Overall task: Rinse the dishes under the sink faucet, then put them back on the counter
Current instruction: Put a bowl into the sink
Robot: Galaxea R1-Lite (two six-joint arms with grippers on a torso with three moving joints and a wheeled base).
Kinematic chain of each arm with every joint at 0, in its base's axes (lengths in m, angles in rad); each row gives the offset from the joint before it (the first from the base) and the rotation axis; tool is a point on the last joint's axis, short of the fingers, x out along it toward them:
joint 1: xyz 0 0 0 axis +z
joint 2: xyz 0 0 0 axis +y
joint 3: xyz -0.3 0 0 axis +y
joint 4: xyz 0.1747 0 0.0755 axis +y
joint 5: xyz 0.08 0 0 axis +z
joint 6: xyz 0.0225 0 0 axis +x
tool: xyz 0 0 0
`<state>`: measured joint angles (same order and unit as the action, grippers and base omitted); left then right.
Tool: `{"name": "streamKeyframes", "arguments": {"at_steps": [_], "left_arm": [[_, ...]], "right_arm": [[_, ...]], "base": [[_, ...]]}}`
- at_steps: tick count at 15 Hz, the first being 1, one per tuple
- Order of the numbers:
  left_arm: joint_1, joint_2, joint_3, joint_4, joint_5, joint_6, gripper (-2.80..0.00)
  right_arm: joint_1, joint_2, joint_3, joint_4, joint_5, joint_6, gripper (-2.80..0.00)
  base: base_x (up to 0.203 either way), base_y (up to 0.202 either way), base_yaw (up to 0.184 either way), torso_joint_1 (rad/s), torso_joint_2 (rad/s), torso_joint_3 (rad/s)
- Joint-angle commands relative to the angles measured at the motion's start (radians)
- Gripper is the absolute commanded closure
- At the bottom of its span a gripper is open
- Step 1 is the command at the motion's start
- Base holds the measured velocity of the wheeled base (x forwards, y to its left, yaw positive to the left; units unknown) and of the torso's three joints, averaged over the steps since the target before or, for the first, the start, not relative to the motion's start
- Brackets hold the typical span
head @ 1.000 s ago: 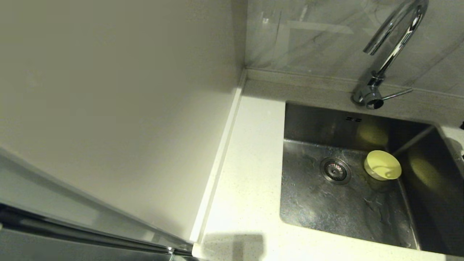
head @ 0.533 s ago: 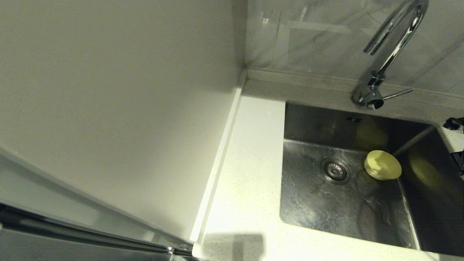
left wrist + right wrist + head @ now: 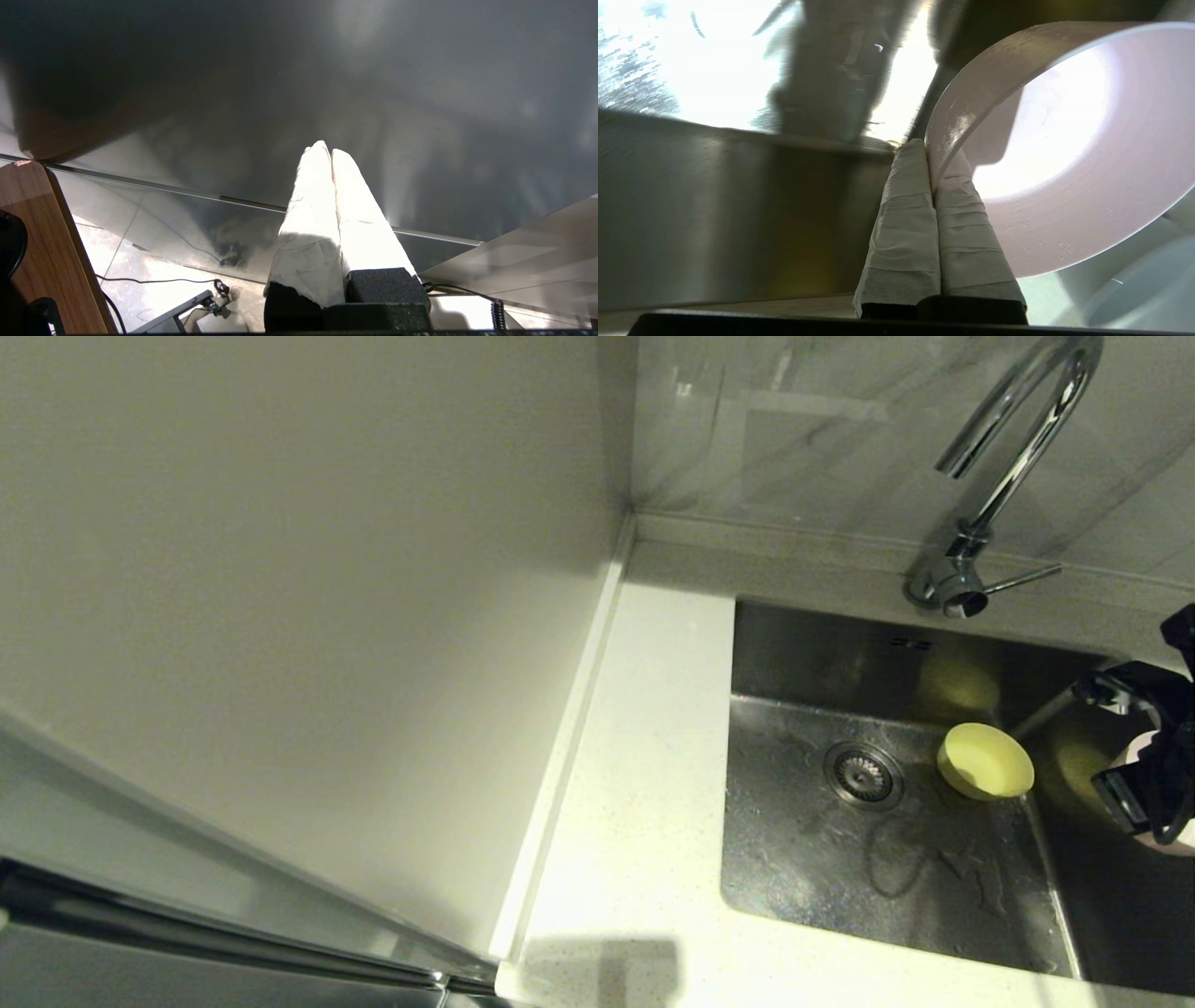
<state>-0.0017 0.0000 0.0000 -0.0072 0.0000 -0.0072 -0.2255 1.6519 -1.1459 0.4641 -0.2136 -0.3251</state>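
The pale pink bowl [image 3: 1064, 154] is pinched by its rim between the taped fingers [image 3: 901, 224] of the right end effector [image 3: 930, 156], one finger outside the wall and one inside; it hangs tilted, its smooth inside beaded with droplets, over the right edge of the sink [image 3: 803, 859]. From the head view only a sliver of pink [image 3: 1172, 840] shows at the right end effector [image 3: 1144, 784], over the sink's right side. The yellow bowl [image 3: 985, 763] lies on the sink floor near the back right corner, just beside the round drain strainer [image 3: 864, 775], tipped so its opening faces up and forward; its colour reflects in the steel walls. The sink is brushed stainless steel, wet and streaked, with two small overflow slots [image 3: 910, 642] in the back wall. The chrome gooseneck faucet [image 3: 1004, 476] stands at the sink's back edge, its thin lever [image 3: 1022, 579] pointing right. The bench [image 3: 644, 784] is white speckled stone with a raised rim along a grey marbled wall [image 3: 822, 429]; a plain off-white panel [image 3: 280, 597] rises along its left edge. The left end effector [image 3: 331, 154], clenched on nothing, hangs beside a dark glossy cabinet front [image 3: 299, 84] above a tiled floor [image 3: 140, 261].
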Motion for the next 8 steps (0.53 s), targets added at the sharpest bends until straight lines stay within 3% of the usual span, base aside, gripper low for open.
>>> {"name": "streamKeyframes", "arguments": {"at_steps": [1, 8], "left_arm": [[0.0, 0.0, 0.003, 0.0, 0.0, 0.0, 0.0], [0.0, 0.0, 0.003, 0.0, 0.001, 0.0, 0.0]], "right_arm": [[0.071, -0.064, 0.151, -0.134, -0.006, -0.004, 0.0], [0.266, -0.013, 0.343, -0.593, -0.016, -0.005, 0.0]], "base": [[0.0, 0.0, 0.0, 0.0, 0.0, 0.0], [0.0, 0.0, 0.0, 0.0, 0.0, 0.0]]}}
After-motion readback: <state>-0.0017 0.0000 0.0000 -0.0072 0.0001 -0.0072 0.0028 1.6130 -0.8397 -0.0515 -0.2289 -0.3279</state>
